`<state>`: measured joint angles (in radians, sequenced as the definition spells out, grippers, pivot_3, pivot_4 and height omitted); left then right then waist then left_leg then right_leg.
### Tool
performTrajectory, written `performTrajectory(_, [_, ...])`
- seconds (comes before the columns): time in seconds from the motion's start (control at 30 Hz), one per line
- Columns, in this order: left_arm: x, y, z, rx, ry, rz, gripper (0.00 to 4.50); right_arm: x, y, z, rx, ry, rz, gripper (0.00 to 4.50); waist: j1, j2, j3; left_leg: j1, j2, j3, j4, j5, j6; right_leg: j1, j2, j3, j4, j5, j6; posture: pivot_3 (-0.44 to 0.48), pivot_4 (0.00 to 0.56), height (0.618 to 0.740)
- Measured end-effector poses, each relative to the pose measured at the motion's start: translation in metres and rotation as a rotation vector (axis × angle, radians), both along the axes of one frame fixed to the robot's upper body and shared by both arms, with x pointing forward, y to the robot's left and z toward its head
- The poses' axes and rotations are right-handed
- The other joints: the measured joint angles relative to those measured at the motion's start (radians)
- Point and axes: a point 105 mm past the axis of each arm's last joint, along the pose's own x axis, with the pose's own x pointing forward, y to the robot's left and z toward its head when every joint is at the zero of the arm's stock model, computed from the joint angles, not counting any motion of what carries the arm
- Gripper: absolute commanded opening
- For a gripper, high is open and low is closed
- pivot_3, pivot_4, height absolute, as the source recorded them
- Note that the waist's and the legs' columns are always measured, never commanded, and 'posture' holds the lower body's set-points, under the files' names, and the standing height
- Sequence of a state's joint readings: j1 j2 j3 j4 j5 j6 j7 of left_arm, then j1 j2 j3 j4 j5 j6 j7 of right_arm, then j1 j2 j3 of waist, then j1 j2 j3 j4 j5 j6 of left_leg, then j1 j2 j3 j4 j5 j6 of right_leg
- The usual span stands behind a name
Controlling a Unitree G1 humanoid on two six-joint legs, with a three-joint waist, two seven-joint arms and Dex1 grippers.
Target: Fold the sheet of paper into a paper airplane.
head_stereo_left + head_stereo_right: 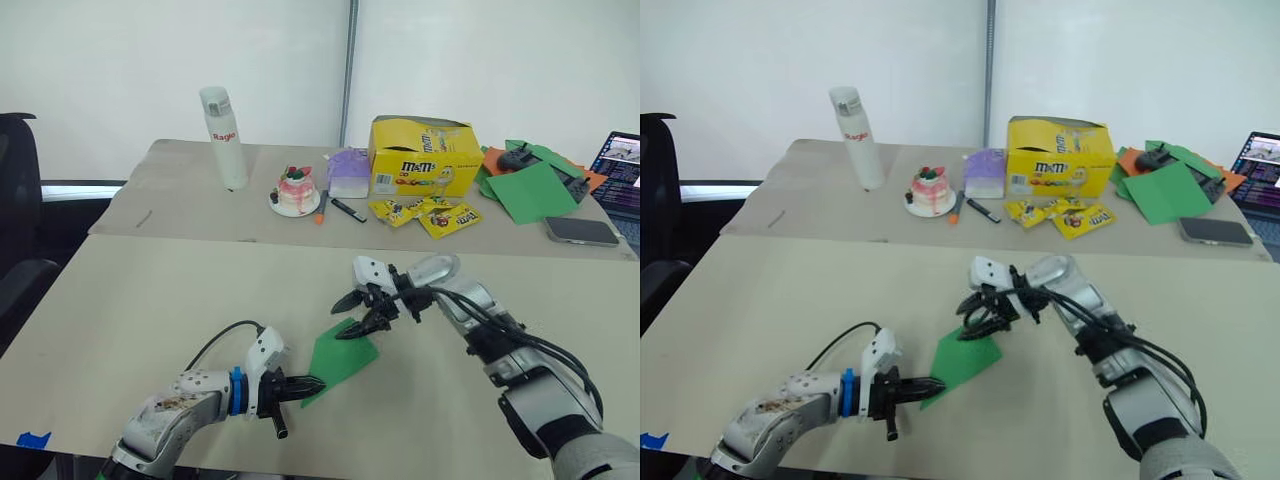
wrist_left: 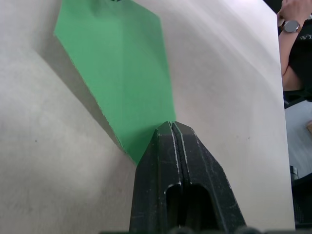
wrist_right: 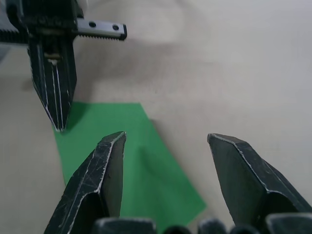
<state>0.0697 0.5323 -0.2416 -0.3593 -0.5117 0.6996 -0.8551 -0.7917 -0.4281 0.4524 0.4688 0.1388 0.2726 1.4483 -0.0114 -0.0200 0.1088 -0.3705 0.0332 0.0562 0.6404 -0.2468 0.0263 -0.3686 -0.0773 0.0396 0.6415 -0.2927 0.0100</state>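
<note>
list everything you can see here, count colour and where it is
sheet of paper: 1, bright green, near table between the grippers
bottle: 1, white, far table, robot's left
cake: 1, pink and white, on a small plate right of the bottle
markers: 2, one orange and one black, beside the cake
candy box: 1, yellow, far table middle
candy packets: a few, yellow, in front of the box
larger paper sheets: several, green over orange, far right
phone: 1, dark, near those sheets
laptop: 1, far right edge
left gripper: shut on the sheet's near corner
right gripper: open, over the sheet's far edge
</note>
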Motion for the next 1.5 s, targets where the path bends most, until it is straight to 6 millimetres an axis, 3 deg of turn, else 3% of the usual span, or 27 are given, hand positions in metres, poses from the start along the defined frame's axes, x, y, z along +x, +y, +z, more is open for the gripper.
performTrajectory(0.1, [0.000, -0.002, -0.002, -0.018, -0.011, -0.010, 0.00, 0.005, 0.002, 0.000, -0.014, 0.048, 0.014, 2.97, 0.003, 0.001, 0.000, 0.000, 0.000, 0.000, 0.000, 0.000, -0.001, -0.001, -0.003, -0.001, 0.000, 0.000, 0.000, 0.000, 0.150, 0.722])
performTrajectory(0.3, [0.002, -0.003, -0.003, -0.034, -0.033, -0.017, 0.00, 0.009, -0.019, -0.014, -0.121, 0.117, -0.003, 2.97, 0.001, 0.007, 0.000, 0.000, -0.001, 0.002, -0.004, -0.004, -0.007, -0.002, -0.012, -0.007, -0.001, 0.000, -0.001, 0.000, 0.150, 0.722])
performTrajectory(0.8, [0.006, -0.003, -0.003, -0.045, -0.046, -0.025, 0.00, 0.005, -0.039, -0.016, -0.100, 0.321, -0.113, 2.97, -0.001, 0.014, -0.001, 0.000, -0.001, 0.003, -0.009, -0.002, -0.007, -0.001, -0.017, -0.015, -0.003, -0.003, -0.005, 0.000, 0.150, 0.722])
performTrajectory(1.1, [0.007, -0.005, 0.001, -0.031, -0.027, -0.033, 0.00, 0.002, -0.038, -0.012, -0.052, 0.430, -0.158, 2.97, -0.001, 0.014, -0.001, -0.008, 0.000, 0.003, -0.009, 0.000, -0.005, -0.003, -0.020, -0.024, -0.004, -0.001, -0.002, 0.000, 0.150, 0.722])
performTrajectory(1.2, [0.006, -0.006, 0.002, -0.028, -0.019, -0.035, 0.00, 0.001, -0.037, -0.008, -0.041, 0.436, -0.153, 2.18, -0.001, 0.014, 0.000, -0.010, 0.000, 0.001, -0.010, 0.001, -0.003, -0.003, -0.020, -0.026, -0.009, -0.001, -0.002, 0.000, 0.150, 0.722])
performTrajectory(1.4, [0.004, -0.008, 0.005, -0.020, -0.006, -0.043, 0.00, -0.006, -0.038, -0.008, -0.056, 0.439, -0.127, 0.07, -0.001, 0.014, 0.000, -0.013, 0.000, 0.001, -0.013, 0.001, -0.003, -0.004, -0.022, -0.028, -0.014, -0.001, -0.001, 0.000, 0.150, 0.722])
performTrajectory(1.5, [0.005, -0.008, 0.006, -0.015, -0.001, -0.046, 0.00, -0.011, -0.038, -0.012, -0.064, 0.449, -0.120, 0.03, -0.001, 0.014, 0.000, -0.013, 0.000, 0.001, -0.013, 0.001, -0.004, -0.004, -0.022, -0.028, -0.014, -0.001, -0.002, 0.000, 0.150, 0.722])
